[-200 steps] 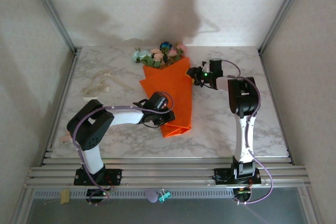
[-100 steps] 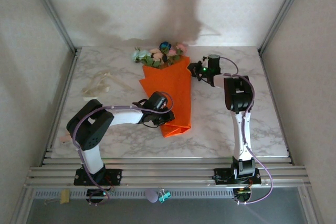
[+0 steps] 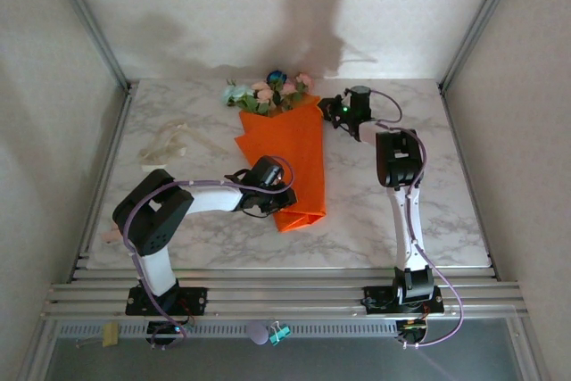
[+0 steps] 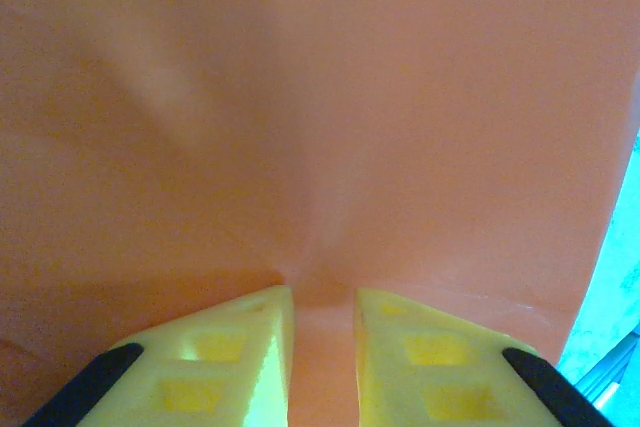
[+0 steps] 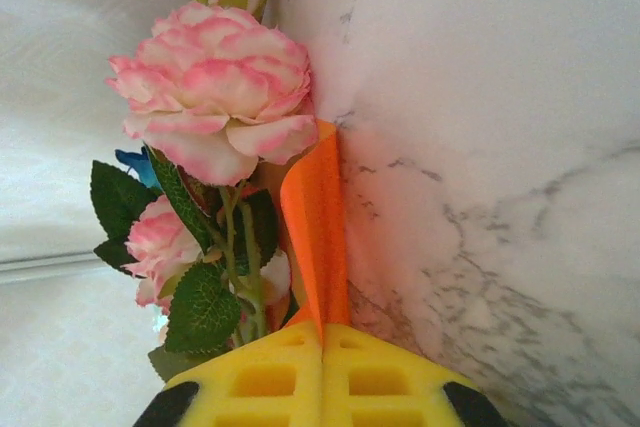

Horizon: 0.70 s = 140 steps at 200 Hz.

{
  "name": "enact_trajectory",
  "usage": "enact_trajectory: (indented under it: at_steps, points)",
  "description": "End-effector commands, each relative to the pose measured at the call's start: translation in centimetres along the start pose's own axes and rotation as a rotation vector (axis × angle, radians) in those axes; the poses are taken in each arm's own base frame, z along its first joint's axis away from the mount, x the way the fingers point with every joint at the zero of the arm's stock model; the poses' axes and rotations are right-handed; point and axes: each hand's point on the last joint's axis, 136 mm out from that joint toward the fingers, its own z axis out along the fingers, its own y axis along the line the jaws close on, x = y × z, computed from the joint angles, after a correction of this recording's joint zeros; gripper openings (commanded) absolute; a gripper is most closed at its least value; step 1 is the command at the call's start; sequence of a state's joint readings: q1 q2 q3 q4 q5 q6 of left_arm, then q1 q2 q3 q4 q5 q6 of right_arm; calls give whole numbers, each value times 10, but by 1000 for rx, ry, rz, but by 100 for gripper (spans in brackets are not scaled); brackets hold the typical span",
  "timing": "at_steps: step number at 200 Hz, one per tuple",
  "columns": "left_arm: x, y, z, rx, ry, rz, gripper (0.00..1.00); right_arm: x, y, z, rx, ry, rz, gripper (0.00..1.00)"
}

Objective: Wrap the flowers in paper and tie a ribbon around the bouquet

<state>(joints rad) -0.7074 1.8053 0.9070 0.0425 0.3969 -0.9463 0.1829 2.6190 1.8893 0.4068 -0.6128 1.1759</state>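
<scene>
The right end effector (image 5: pixel 322 347) has been pressed together on the orange paper's (image 3: pixel 285 158) top corner beside the flowers (image 3: pixel 268 94), readying the fold, while the left end effector (image 4: pixel 322 322) pinches the paper's lower part.

One paper (image 3: pixel 287 153) — one ribbon (image 3: pixel 168 144)

The long green stems of the artificial pink, whitish and blue flowers (image 3: pixel 270 93) are hidden inside the folded bright orange paper sheet (image 3: pixel 290 153). In the left wrist view the paper (image 4: pixel 320 117) is cut off on three sides and blurred. The yellow fingers (image 5: pixel 265 377) of the right gripper (image 5: pixel 322 342) are cropped by the lower edge. The cream ribbon (image 3: pixel 166 143) on the marble desk (image 3: pixel 464 185) is too small for detail.
</scene>
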Motion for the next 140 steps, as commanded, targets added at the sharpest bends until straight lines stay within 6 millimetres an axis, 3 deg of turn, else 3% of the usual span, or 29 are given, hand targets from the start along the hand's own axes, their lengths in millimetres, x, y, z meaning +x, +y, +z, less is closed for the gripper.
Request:
enact_trajectory:
  at_steps: [1,9,19,27,35,64,67,68,70,80,87,113,131,140]
  points:
    - [33,54,4,-168,108,-61,23,-12,-26,7,47,-58,33,21]
    - [33,55,4,-169,108,-63,23,-13,-26,8,45,-62,33,31]
    - [33,55,4,-169,110,-64,23,-15,-26,8,43,-65,35,32]
    - [33,54,4,-167,108,-65,23,-16,-26,9,44,-68,35,24]
    - [33,55,4,-168,110,-65,23,-18,-25,9,42,-74,33,0]
    - [33,54,4,-166,109,-64,23,-21,-13,5,33,-78,14,0]
    - [33,54,4,-166,109,-63,23,-21,-11,3,35,-78,10,7]
    - [33,54,3,-166,109,-63,23,-20,-10,2,38,-77,10,15]
    - [33,54,3,-167,109,-63,23,-20,-9,1,37,-78,8,17]
    - [33,54,3,-162,106,-65,23,-16,-6,-8,53,-73,2,62]
    - [33,54,3,-160,105,-67,23,-11,-7,-15,79,-59,5,77]
    - [31,51,4,-147,100,-64,23,32,-13,-58,170,16,19,80]
    - [30,50,5,-143,96,-61,23,94,-43,-103,258,95,73,78]
    - [29,50,6,-140,95,-59,23,127,-47,-124,282,147,72,76]
